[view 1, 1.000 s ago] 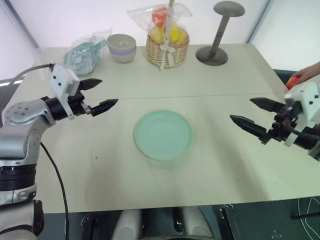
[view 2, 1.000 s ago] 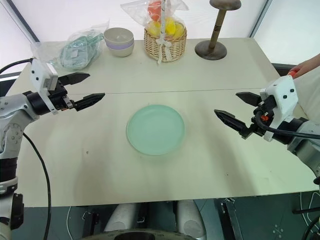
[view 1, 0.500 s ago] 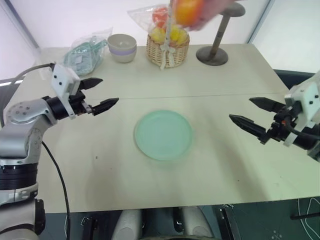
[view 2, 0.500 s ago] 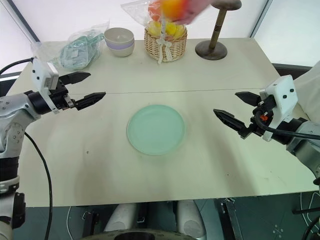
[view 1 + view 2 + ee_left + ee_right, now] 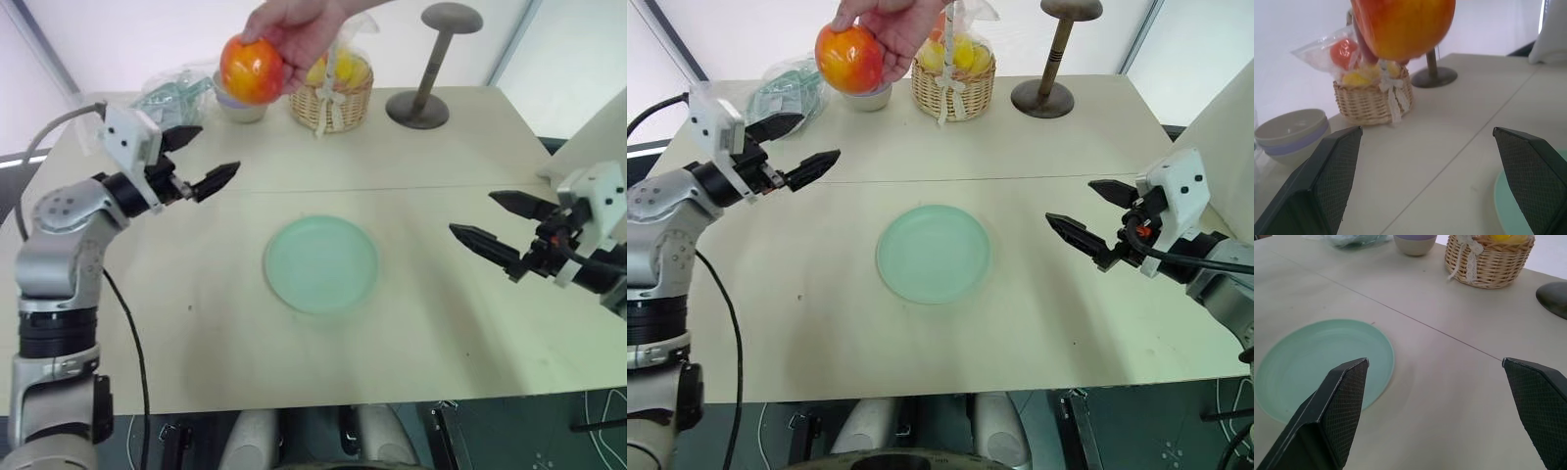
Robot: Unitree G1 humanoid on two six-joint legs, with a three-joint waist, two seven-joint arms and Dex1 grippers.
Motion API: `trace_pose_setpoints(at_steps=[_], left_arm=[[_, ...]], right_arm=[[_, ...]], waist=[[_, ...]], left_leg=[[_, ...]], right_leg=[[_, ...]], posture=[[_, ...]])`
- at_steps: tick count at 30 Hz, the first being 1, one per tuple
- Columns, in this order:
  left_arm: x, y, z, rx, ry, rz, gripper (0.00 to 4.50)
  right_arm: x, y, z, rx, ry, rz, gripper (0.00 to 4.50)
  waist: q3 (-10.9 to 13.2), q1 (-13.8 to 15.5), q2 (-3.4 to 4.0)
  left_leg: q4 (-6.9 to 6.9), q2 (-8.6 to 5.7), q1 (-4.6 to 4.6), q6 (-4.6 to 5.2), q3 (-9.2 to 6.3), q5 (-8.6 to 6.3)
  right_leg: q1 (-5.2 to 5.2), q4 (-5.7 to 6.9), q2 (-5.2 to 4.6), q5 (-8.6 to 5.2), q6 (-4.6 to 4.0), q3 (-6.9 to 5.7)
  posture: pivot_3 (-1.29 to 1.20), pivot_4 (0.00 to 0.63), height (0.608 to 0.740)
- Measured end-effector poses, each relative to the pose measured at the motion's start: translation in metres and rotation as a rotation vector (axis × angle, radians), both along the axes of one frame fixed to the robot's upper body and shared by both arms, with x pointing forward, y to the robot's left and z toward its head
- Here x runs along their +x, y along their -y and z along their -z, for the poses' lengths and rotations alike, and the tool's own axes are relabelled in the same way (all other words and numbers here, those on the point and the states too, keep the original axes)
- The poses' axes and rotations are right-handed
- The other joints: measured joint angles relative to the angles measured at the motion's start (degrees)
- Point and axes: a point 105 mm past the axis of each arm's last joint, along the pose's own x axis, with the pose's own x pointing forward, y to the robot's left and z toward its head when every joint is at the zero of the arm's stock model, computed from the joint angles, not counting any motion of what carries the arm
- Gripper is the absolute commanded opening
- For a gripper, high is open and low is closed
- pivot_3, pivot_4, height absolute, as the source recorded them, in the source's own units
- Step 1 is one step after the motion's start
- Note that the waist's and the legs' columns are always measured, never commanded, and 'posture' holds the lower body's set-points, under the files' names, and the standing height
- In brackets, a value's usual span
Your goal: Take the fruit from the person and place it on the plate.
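Note:
A person's hand (image 5: 294, 27) holds the fruit (image 5: 252, 70), orange-red with yellow patches, in the air above the table's far left. My left gripper (image 5: 202, 160) is open, its tips just below and left of the fruit, apart from it. In the left wrist view the fruit (image 5: 1403, 25) hangs above the gap between the fingers (image 5: 1332, 171). The mint-green plate (image 5: 320, 263) lies bare at the table's middle. Over the table's right side my right gripper (image 5: 493, 226) stands open, pointing toward the plate (image 5: 1320, 362).
A wicker basket (image 5: 331, 96) of wrapped fruits, a cream bowl (image 5: 235, 106) with a lavender band, a plastic bag (image 5: 168, 93) and a dark stand (image 5: 425, 88) line the table's far edge.
The person's hand has carried the fruit in from the right edge, past the basket, to above my left gripper. My left gripper has risen and moved slightly toward it. The right arm has kept still.

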Motion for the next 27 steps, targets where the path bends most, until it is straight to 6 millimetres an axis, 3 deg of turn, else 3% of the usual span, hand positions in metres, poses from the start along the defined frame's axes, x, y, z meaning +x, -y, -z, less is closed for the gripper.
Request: trace_pose_setpoints(at_steps=[6,13,27], left_arm=[[-0.004,0.025,-0.007,-0.075,0.038,0.013,4.50],[0.004,0.020,-0.023,-0.103,0.132,-0.109,4.50],[0.016,0.021,-0.027,-0.161,0.173,-0.223,4.50]], right_arm=[[0.001,-0.004,0.003,0.001,-0.007,-0.014,4.47],[0.002,-0.006,0.001,0.001,0.005,-0.026,4.47],[0.002,-0.007,-0.001,0.001,0.015,-0.031,4.47]], waist=[[0.0,-0.1,0.00],[0.0,0.0,0.00],[0.0,0.1,-0.01]], left_leg=[[0.00,0.00,0.03,-0.01,0.00,0.00],[0.03,0.00,0.03,-0.01,0.00,0.01],[0.06,-0.01,0.03,-0.01,0.00,0.01]], right_leg=[[0.00,0.06,0.04,0.00,0.00,0.02],[0.00,0.08,0.09,0.00,0.00,0.02],[0.04,0.08,0.10,0.00,0.01,0.01]], posture=[[0.00,0.150,0.740],[0.00,0.150,0.740],[0.00,0.150,0.740]])
